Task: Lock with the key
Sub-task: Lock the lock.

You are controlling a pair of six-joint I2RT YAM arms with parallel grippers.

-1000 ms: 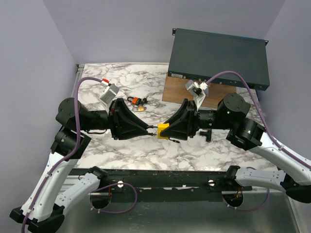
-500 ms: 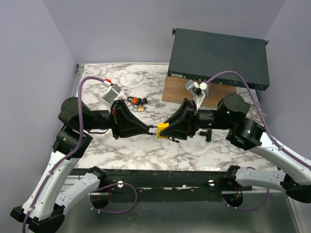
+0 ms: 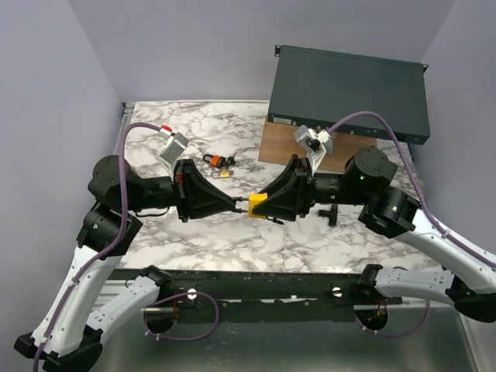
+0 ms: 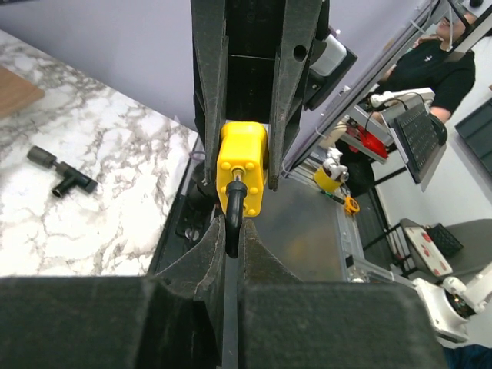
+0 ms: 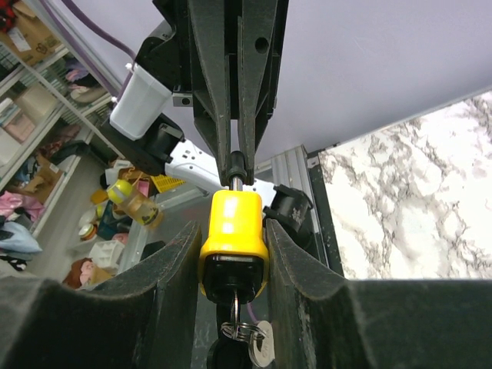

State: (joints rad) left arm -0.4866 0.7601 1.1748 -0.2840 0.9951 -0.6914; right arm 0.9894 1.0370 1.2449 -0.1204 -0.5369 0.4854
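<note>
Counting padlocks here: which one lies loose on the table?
The orange padlock, lying on the table; the yellow padlock is clamped in the right gripper.

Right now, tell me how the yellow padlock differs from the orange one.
The yellow padlock hangs in the air, body in the right claw, shackle in the left claw; the orange padlock lies untouched on the table. Body colour: yellow against orange. Both are padlocks.

The yellow padlock (image 3: 258, 204) lies sideways in mid-air above the table at the centre of the top view, its black shackle (image 4: 233, 221) pointing left. A key ring (image 5: 246, 332) hangs at its opposite end.
</note>
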